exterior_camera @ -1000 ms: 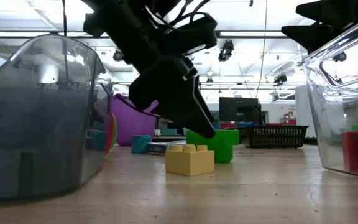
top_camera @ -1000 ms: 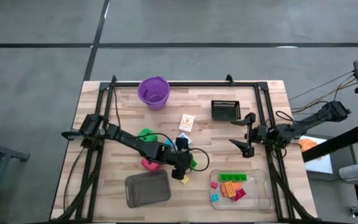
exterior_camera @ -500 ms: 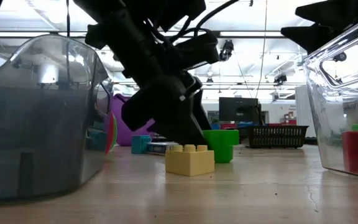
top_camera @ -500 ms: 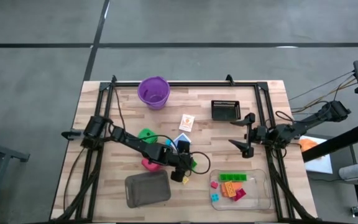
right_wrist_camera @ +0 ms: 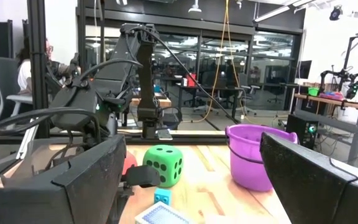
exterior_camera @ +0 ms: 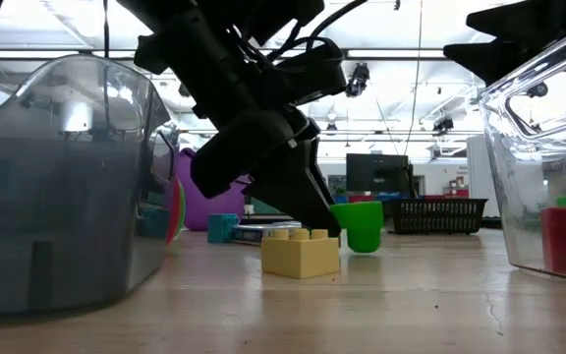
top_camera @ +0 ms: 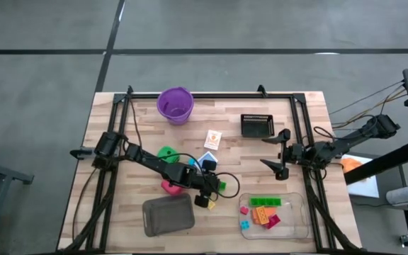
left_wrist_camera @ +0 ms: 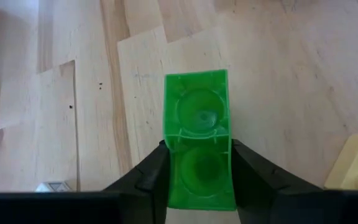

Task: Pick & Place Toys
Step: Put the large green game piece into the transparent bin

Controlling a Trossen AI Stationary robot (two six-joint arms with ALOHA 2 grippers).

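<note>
The left gripper (left_wrist_camera: 199,180) has its jaws clamped on a green brick (left_wrist_camera: 197,134), lifted just off the counter (top_camera: 310,142). A yellow brick (exterior_camera: 301,253) lies just beside the jaws. Several bricks already sit in the clear tray (top_camera: 299,230); both dice, cards and bricks remain out. The right gripper (top_camera: 284,154) waits with jaws wide apart, well away.

Bare wood is left open at the table's (top_camera: 310,113) upper right and lower left of the frame; the centre is crowded by the left arm (top_camera: 147,161), grey tray (top_camera: 168,215), clear tray (top_camera: 296,219) and green die (top_camera: 166,154).
</note>
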